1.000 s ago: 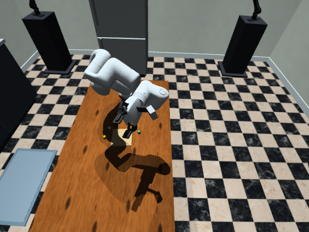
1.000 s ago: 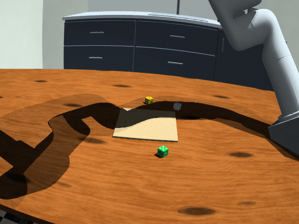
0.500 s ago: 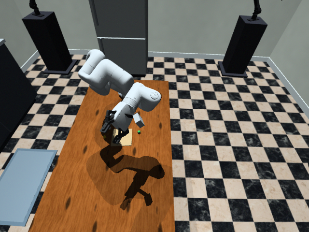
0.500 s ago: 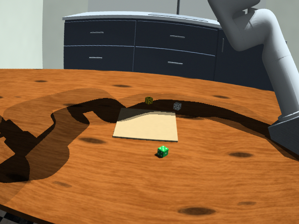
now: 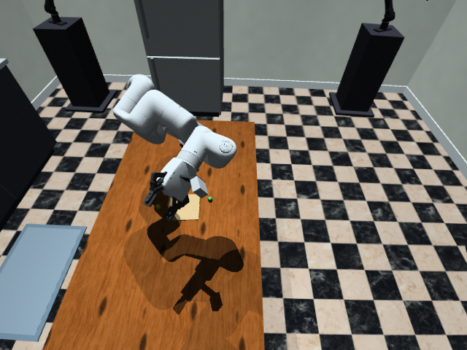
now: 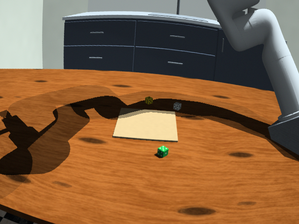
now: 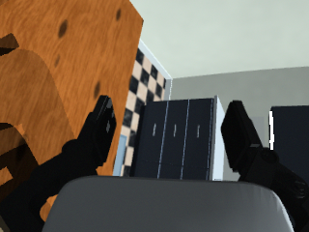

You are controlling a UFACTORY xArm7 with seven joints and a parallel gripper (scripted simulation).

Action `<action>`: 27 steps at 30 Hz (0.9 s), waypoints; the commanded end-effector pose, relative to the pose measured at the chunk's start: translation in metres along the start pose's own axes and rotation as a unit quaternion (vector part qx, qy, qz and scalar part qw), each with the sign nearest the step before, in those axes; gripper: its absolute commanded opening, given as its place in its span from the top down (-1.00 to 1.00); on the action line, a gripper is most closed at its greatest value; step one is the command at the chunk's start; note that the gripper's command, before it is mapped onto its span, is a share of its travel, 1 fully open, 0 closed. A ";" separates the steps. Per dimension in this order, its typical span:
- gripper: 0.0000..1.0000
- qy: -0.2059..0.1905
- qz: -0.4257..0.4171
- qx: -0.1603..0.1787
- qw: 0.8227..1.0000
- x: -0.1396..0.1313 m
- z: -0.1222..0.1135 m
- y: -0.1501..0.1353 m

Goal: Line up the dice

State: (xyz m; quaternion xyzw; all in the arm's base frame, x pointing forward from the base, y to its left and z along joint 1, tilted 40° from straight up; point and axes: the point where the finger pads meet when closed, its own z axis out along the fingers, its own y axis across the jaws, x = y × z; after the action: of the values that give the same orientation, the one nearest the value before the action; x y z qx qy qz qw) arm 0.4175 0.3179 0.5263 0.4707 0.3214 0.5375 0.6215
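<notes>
Fingers spread wide and empty above the mat; those small, hard, likely slippery dice want squeezing on opposite flat faces.

from above, the arm's wrist covers the near-left part of the mat, and the white die cannot be found there at all; the yellow die is only a dim speck in shadow between the black fingers. the green die is too small from above for its pips to be counted. from the side view, the gripper itself is cut off past the top edge, and the yellow die and white die sit in dark shadow, their top faces hard to read. the wrist camera shows no dice and no mat.
</notes>
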 end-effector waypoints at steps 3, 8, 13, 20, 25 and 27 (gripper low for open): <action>-1.00 -0.029 0.016 0.029 0.999 -0.026 0.013 -0.006; -1.00 -0.029 0.016 0.029 0.999 -0.026 0.013 -0.006; -1.00 -0.071 0.040 0.075 0.994 -0.063 0.025 -0.021; -1.00 -0.071 0.040 0.075 0.994 -0.063 0.025 -0.021; -1.00 -0.126 0.073 0.134 0.980 -0.110 0.033 -0.042; -1.00 -0.142 0.083 0.150 0.975 -0.123 0.034 -0.049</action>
State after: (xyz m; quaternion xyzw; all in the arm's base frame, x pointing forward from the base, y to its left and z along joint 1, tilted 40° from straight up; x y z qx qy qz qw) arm 0.4370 0.2287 0.4953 0.6020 0.2858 0.4845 0.5667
